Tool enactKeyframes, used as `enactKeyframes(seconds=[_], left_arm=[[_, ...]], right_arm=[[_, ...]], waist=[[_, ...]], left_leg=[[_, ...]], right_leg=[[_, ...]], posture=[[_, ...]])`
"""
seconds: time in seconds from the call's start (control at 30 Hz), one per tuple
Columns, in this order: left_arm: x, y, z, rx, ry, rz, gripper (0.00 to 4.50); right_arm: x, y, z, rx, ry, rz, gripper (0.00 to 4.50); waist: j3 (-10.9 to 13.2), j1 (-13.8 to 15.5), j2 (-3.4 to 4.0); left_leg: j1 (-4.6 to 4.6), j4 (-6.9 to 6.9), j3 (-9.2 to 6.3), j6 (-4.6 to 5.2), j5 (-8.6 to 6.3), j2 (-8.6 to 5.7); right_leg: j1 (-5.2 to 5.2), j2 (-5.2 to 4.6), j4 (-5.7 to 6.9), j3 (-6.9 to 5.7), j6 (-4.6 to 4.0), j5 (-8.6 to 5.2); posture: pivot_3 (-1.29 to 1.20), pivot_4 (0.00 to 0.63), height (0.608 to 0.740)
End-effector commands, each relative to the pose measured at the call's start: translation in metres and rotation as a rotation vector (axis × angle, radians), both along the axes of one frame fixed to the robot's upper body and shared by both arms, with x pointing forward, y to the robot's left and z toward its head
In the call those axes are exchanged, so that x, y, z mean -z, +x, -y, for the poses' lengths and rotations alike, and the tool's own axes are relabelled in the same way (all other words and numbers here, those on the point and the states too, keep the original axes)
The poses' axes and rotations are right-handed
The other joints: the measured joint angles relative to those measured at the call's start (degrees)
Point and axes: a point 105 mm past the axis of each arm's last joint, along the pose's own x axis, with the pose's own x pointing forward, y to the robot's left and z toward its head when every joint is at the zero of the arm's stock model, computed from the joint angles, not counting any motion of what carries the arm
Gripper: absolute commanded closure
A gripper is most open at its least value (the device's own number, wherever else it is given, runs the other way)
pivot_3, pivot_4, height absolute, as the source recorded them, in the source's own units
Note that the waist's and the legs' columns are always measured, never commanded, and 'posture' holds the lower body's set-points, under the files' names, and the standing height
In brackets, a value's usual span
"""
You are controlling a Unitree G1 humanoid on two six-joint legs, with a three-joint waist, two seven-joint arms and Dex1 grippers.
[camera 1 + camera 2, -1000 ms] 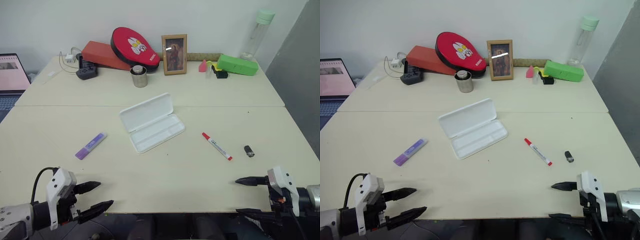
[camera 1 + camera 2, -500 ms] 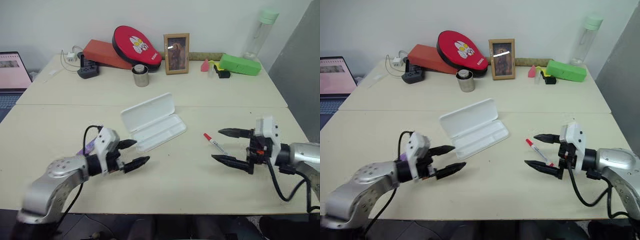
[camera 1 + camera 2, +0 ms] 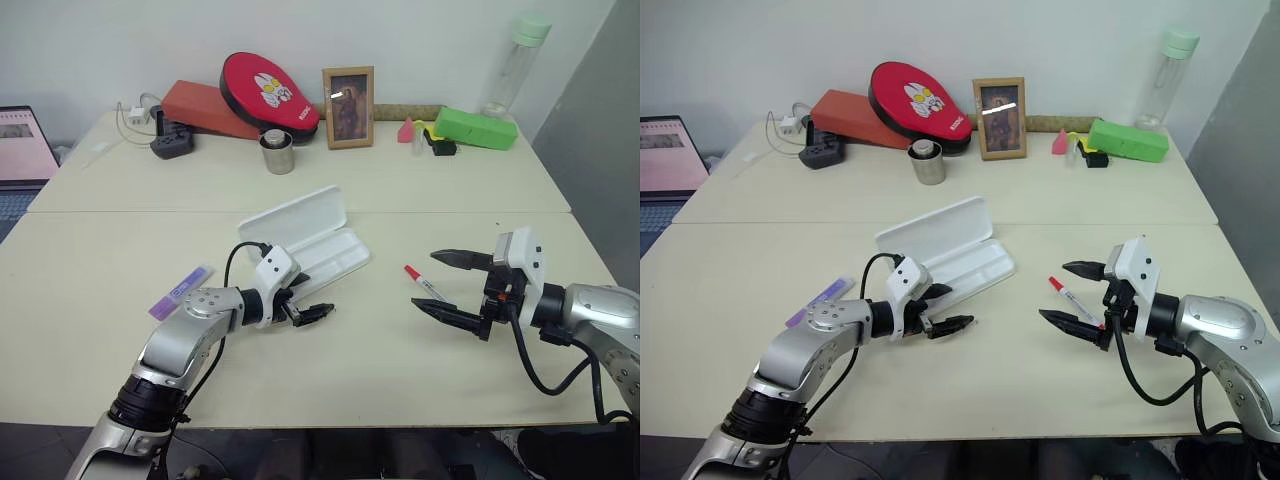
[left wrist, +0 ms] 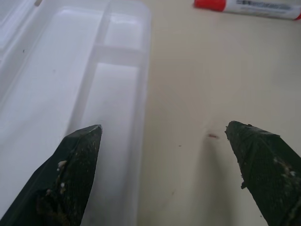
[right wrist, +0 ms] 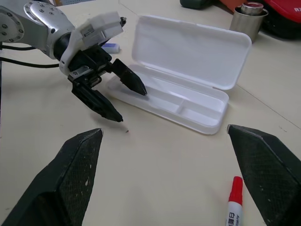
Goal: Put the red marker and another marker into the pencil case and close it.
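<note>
I see a matt cream table (image 3: 120, 240) with a smooth, faintly scuffed top. At twelve o'clock of its centre lies the pencil case (image 3: 305, 243), smooth white plastic, slightly translucent. The left gripper (image 5: 117, 101) has coarse, grainy black fingers (image 4: 70, 169). The tin (image 3: 278, 152) at twelve o'clock looks like brushed metal.

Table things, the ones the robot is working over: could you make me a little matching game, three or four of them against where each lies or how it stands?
Things:
1. flat white plastic pencil case
2. thin white pen with red cap
3. chunky purple marker
4. bright green box

States or places:
A. at the table's back edge
B. lying below the right gripper's spread fingers
C. lid open, tray empty
D. on the table beside the left arm's elbow

Pairs: 1-C, 2-B, 3-D, 4-A
</note>
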Motion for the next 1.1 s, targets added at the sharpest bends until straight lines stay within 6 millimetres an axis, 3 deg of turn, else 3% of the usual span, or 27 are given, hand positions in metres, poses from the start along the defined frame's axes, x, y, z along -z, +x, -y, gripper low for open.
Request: enactKeyframes(seconds=[0.03,0.2,0.33,0.93,1.1], left_arm=[[0.000,0.004,0.010,0.019,0.038,0.022,0.00],[0.002,0.007,0.016,0.017,0.039,0.014,0.00],[0.004,0.007,0.015,0.008,0.056,0.016,0.65],[0.004,0.012,0.006,-0.033,0.082,0.037,4.41],[0.002,0.007,0.000,0.050,0.138,0.092,4.47]], right_arm=[[-0.011,-0.004,-0.003,-0.010,0.002,0.053,0.05],[-0.012,-0.004,-0.004,-0.013,0.006,0.055,0.05],[-0.011,-0.005,-0.004,-0.017,0.009,0.050,0.00],[-0.017,-0.004,-0.006,-0.052,0.027,0.064,0.00],[-0.018,-0.003,-0.005,-0.053,0.026,0.070,0.00]], waist=[[0.00,0.14,0.00],[0.00,0.10,0.00],[0.00,0.11,0.00],[0.00,0.12,0.00],[0.00,0.10,0.00]], left_leg=[[0.00,0.00,0.00,0.00,0.00,-0.01],[0.03,0.02,0.03,0.00,0.00,-0.01],[0.03,0.01,0.02,0.00,0.00,-0.01],[0.04,0.02,0.00,0.00,0.00,-0.01],[0.05,0.02,0.01,0.00,0.00,-0.01]], right_leg=[[0.00,0.00,0.01,-0.01,0.00,0.00],[0.02,0.00,0.05,0.00,0.00,0.00],[0.02,0.00,0.04,-0.01,0.00,0.00],[0.03,0.00,0.04,-0.01,0.00,0.00],[0.03,0.00,0.04,-0.01,0.00,0.00]], posture=[[0.00,0.150,0.740],[0.00,0.150,0.740],[0.00,0.150,0.740],[0.00,0.150,0.740],[0.00,0.150,0.740]])
